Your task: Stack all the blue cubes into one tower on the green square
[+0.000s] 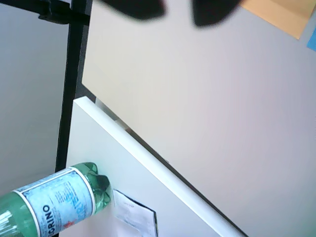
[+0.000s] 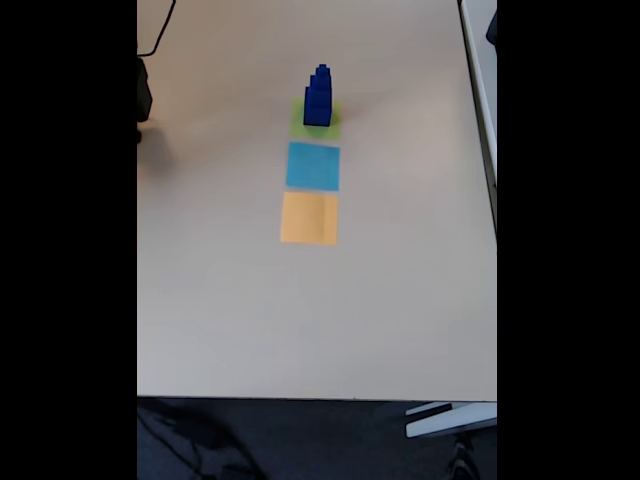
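Several blue cubes [image 2: 318,97] stand stacked in a single tower on the green square [image 2: 298,122] at the far end of the pale tabletop [image 2: 230,310], seen from the fixed view. The tower narrows toward its top. Just nearer the camera lies a light-blue square [image 2: 313,166], then an orange square [image 2: 309,218], the three patches forming one line down the tabletop.

In the wrist view, the gripper [image 1: 177,12] shows as two dark, blurred fingertips at the top edge, standing apart with pale tabletop visible between them and nothing held. A corner of the orange square [image 1: 276,15] sits at upper right. Below, a green bottle [image 1: 54,202] with a blue-and-white label stands on a white side table.
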Robot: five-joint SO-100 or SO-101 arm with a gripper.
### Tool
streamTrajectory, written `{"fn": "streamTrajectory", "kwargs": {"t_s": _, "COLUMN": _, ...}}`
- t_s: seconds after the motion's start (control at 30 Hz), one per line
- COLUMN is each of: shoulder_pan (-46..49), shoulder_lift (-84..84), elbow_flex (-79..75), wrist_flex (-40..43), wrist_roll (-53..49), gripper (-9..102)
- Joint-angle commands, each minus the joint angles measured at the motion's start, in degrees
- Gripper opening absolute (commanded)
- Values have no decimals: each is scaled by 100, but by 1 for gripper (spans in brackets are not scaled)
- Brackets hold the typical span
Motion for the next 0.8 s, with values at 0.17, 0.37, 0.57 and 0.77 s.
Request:
{"fn": "streamTrajectory", "kwargs": {"t_s": 0.17, "shoulder_pan": -176, "shoulder_lift": 2320, "elbow_flex": 3990, "wrist_flex": -2048, "wrist_roll": -176, "gripper": 0}}
{"fn": "streamTrajectory", "kwargs": {"t_s": 0.37, "shoulder_pan": -334, "shoulder_lift": 3524, "elbow_flex": 5730, "wrist_flex": -2944, "wrist_roll": -642, "gripper": 0}}
{"fn": "streamTrajectory", "kwargs": {"t_s": 0.57, "shoulder_pan": -378, "shoulder_lift": 4289, "elbow_flex": 6548, "wrist_flex": -3103, "wrist_roll": -984, "gripper": 0}}
{"fn": "streamTrajectory", "kwargs": {"t_s": 0.77, "shoulder_pan": -457, "shoulder_lift": 5651, "elbow_flex": 7866, "wrist_flex": -3278, "wrist_roll": -1688, "gripper": 0}}
